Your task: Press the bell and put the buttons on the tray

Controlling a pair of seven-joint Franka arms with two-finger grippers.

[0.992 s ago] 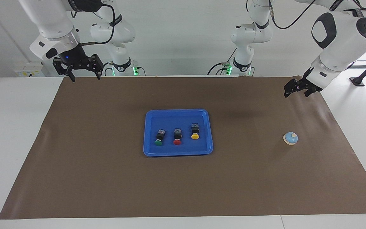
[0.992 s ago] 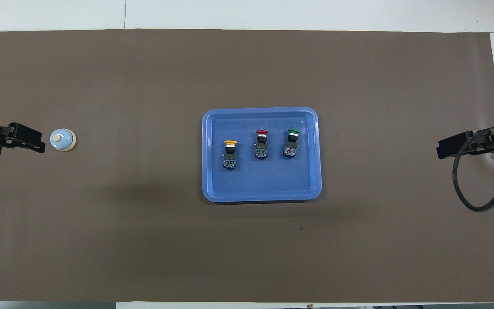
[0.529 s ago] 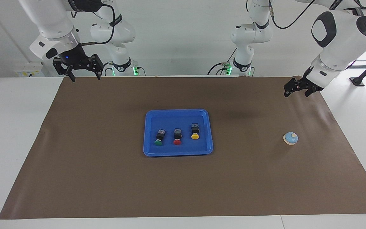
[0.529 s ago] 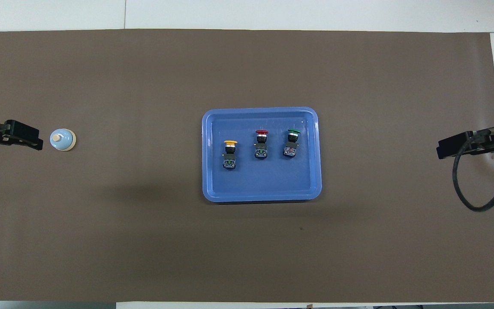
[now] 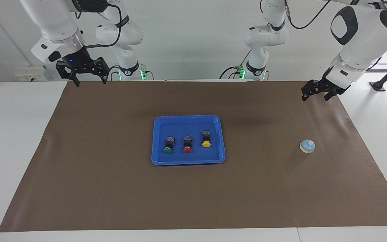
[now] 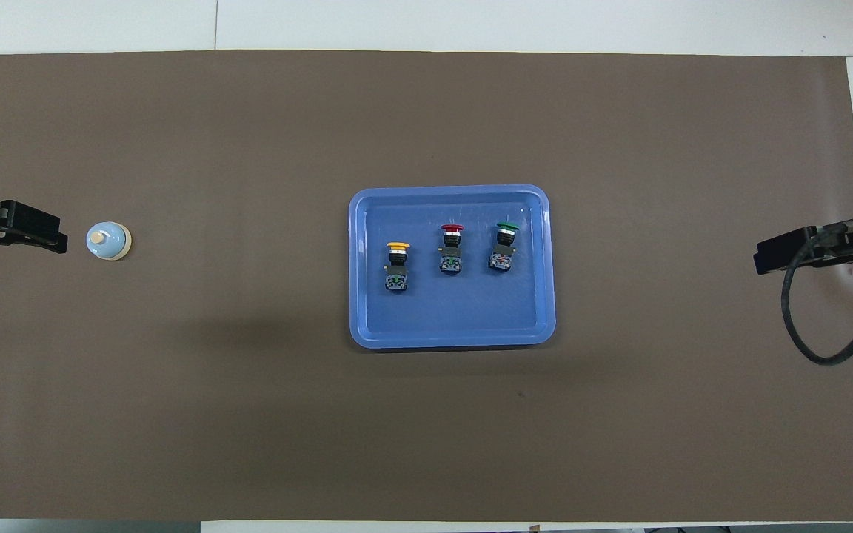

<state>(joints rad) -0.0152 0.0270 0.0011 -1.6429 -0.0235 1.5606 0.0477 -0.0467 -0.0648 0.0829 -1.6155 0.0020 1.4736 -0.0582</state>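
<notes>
Three push-button switches lie in a row in the large shallow blue plastic tray (image 5: 155, 141) at the middle of the brown paper mat (image 5: 113, 188).

The green-capped button (image 5: 168, 147), red-capped button (image 5: 187, 145) and yellow-capped button (image 5: 206, 139) lie on their sides. The small light-blue domed bell (image 5: 307, 146) sits toward the left arm's end, apart from the tray. The right gripper (image 5: 89, 81) hangs open and empty over the mat's corner; the left gripper (image 5: 314, 95), apparently open too, holds nothing above the mat's edge.

Brown mat (image 5: 113, 188) bare around tray (image 5: 157, 141) — only bell (image 5: 307, 146) stands, toward left arm's end.
</notes>
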